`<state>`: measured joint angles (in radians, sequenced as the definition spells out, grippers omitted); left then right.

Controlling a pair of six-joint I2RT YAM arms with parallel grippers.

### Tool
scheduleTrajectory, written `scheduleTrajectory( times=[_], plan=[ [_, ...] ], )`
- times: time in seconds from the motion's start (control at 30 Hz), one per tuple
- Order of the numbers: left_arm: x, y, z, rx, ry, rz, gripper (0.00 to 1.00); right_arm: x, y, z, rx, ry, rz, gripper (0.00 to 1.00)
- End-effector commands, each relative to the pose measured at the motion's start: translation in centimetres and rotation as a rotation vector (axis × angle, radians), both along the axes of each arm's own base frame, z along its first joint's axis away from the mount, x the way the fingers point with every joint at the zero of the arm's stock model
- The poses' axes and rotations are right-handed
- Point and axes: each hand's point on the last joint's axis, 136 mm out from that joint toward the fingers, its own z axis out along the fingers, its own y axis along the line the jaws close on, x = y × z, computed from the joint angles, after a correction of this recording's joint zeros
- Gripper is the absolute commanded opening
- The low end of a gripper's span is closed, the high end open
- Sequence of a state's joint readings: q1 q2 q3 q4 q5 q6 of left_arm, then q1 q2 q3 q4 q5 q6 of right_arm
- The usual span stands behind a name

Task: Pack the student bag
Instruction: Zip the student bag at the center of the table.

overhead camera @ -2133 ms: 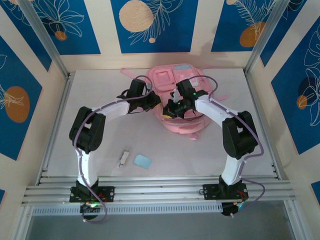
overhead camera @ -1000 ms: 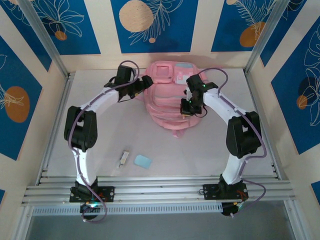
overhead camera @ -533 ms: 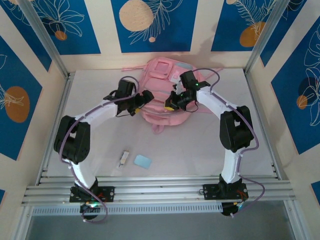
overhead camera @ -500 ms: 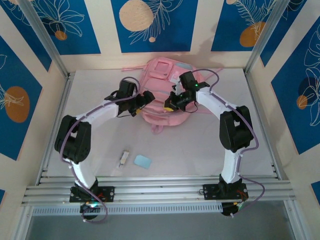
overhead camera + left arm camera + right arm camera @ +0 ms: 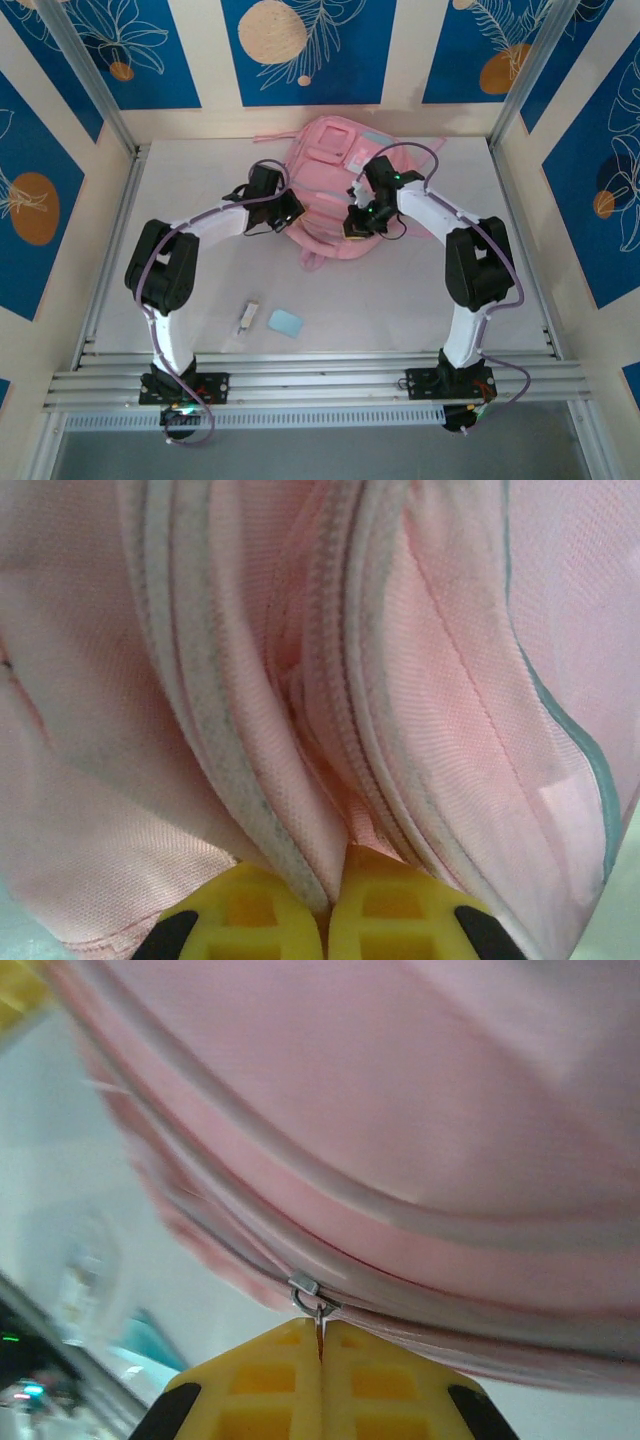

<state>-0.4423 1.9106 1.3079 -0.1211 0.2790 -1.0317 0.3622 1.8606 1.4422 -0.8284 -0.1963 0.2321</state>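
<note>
Operator: Left tool (image 5: pixel 288 211), overhead view: I read it pressed against the left flank of the student bag (image 5: pixel 335 170). Left wrist view: its yellow fingers (image 5: pixel 240 920) meet on a fold of pink fabric, just beside a zip tape (image 5: pixel 360 710) that runs up and away from them. I log this tool as clamped on the bag.

Colleague: And the other one?

Operator: Right tool (image 5: pixel 357 222), overhead view: it sits at the bag's right flank, towards the near end. Right wrist view: the fingers are together, with a small metal zip pull (image 5: pixel 316 1302) pinched between them. Its ring is hooked to the zip line just above the fingertips, and the bag's pink body curves over the top of them.

Colleague: Where does the bag lie relative to the two?

Operator: It rests on the worktop (image 5: pixel 200 260), far and central, between my tools, each touching one side. The front pockets face up, and the pale blue patch (image 5: pixel 375 137) is at the far right corner. A pink loop (image 5: pixel 313 260) pokes out at the near edge. Well apart from the bag, nearer the arm bases, lie a pale blue card (image 5: pixel 286 322) and a small white stick (image 5: pixel 248 317), just beside each other.
</note>
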Motion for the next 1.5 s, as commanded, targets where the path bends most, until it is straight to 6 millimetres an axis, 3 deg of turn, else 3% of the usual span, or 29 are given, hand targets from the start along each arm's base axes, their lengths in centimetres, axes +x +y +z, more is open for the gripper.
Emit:
scheduleTrajectory(
  times=[0.0,0.13,0.3,0.43,0.7,0.8,1.0,1.2,1.37,1.47],
  plan=[
    [2.8,2.8,2.3,0.046,-0.126,0.055,0.00,-4.0,-7.5,-1.5,-0.289,0.104,0.062,0.00],
    [2.2,3.2,2.5,0.072,-0.131,0.021,0.00,0.3,-13.7,-1.9,-0.521,0.004,-0.050,0.00],
    [1.6,3.0,2.8,0.076,-0.126,-0.026,0.00,6.5,-18.9,-1.2,-0.683,-0.095,-0.232,0.00],
    [1.4,2.8,2.8,0.066,-0.125,-0.047,0.00,9.9,-22.4,-1.0,-0.784,-0.135,-0.399,0.00],
    [1.4,3.3,3.2,0.056,-0.124,-0.058,0.00,13.7,-24.5,-0.8,-0.730,-0.218,-0.480,0.00],
    [1.7,3.6,3.7,0.057,-0.133,-0.065,0.00,14.5,-23.7,-0.2,-0.601,-0.226,-0.440,0.00],
    [2.1,3.7,4.3,0.061,-0.149,-0.079,0.00,14.0,-21.2,0.4,-0.524,-0.318,-0.235,0.00],
    [2.7,4.6,5.0,0.095,-0.155,-0.110,0.00,13.6,-22.6,-0.4,-0.632,-0.386,-0.094,0.00],
    [3.0,6.3,5.7,0.111,-0.165,-0.093,0.00,15.0,-23.0,0.0,-0.689,-0.520,-0.010,0.00],
    [2.9,6.0,5.8,0.096,-0.161,-0.099,0.00,16.0,-22.5,0.7,-0.669,-0.537,-0.027,0.00]
  ],
)
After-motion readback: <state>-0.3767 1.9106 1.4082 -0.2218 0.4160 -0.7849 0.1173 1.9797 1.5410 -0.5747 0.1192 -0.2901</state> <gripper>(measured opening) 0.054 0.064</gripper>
